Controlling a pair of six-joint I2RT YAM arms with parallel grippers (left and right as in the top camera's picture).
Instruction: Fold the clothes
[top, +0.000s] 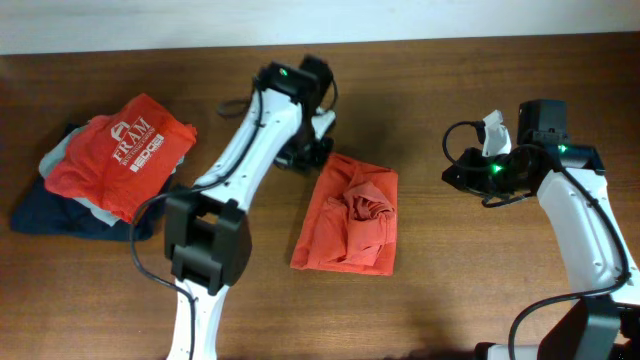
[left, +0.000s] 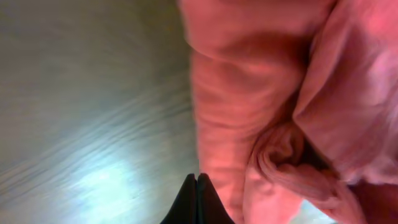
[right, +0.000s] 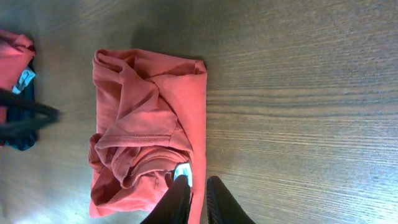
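Big picture first: the wooden table (top: 480, 290) has the orange-red shirt (top: 345, 215) lying mid-table as a rough rectangle. It's just beside the left gripper (left: 196, 198), on its right in the wrist view, and well away from the right gripper (right: 199, 202), out ahead of its fingers. The left jaws are pressed together right at the shirt's edge. To me they look like they're above bare wood with no cloth caught, but that wrist view is blurry. The right jaws sit a little apart with nothing between them, off over bare wood.

My take on the step: the outline is OK but the middle is a wadded lump, so I'd flatten that before folding any further. For the left one that means spreading the jaws, getting a finger under the edge and pinching all the layers, not just the top one. Then pull low and slow so the bottom layers don't drag.

Materials:
- **Table:** smooth, slightly shiny grained wood, so cloth will slide.
- **Shirt:** soft matte knit, floppy, with stitched hems, several layers thick.
- **Pile:** well off on the left gripper's other side is a folded stack, a red logo shirt (top: 125, 155) over a navy one (top: 50, 215).
- **Neck tag:** the small white neck tag (right: 182, 171) lines up with the right gripper's left fingertip in its wrist view.
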